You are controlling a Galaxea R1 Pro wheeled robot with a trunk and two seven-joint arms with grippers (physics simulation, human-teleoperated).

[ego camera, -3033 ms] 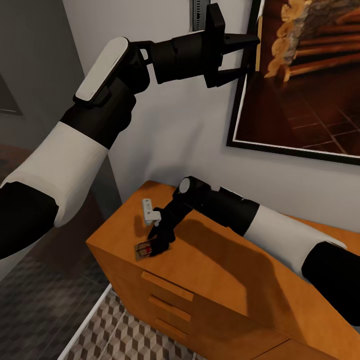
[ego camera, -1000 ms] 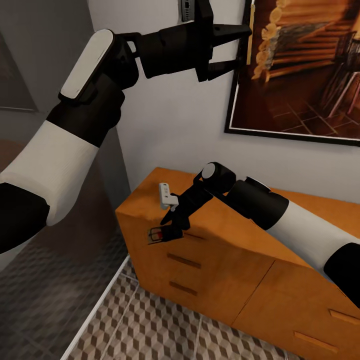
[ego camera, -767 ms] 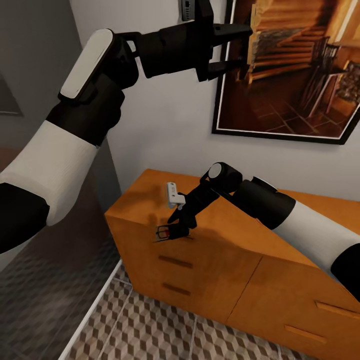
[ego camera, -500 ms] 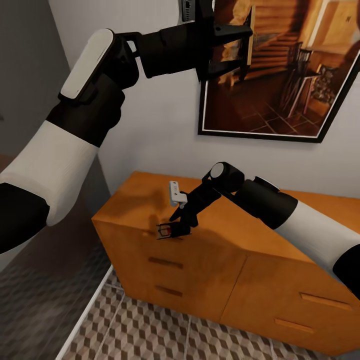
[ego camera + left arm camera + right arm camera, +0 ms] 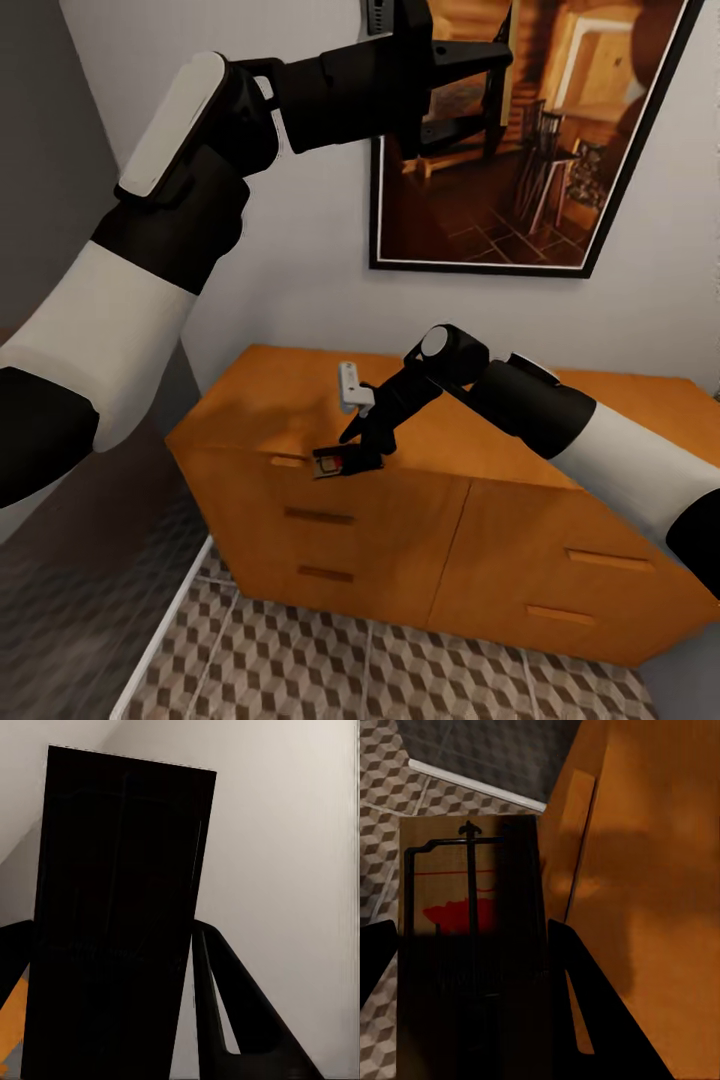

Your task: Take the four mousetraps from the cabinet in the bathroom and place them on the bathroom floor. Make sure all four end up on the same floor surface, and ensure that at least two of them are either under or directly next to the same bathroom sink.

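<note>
The mousetrap (image 5: 333, 462), a flat tan wooden rectangle with black wire bar and red patch, hangs beside the orange-brown wooden cabinet (image 5: 480, 520)'s front edge, pinched in the right end effector (image 5: 350, 458). It looks light, stiff and thin, best gripped across its bare end, away from the wire. The left end effector (image 5: 490, 75) holds a dark flat piece above the cabinet.

Orange-brown cabinet (image 5: 300, 410), tan mousetrap (image 5: 450, 900) with a red patch — brown-beige-white cube-patterned floor (image 5: 330, 670).

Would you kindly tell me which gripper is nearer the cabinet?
Right. The right gripper hangs at the cabinet's front edge holding a mousetrap; the left gripper is high by the picture.
</note>
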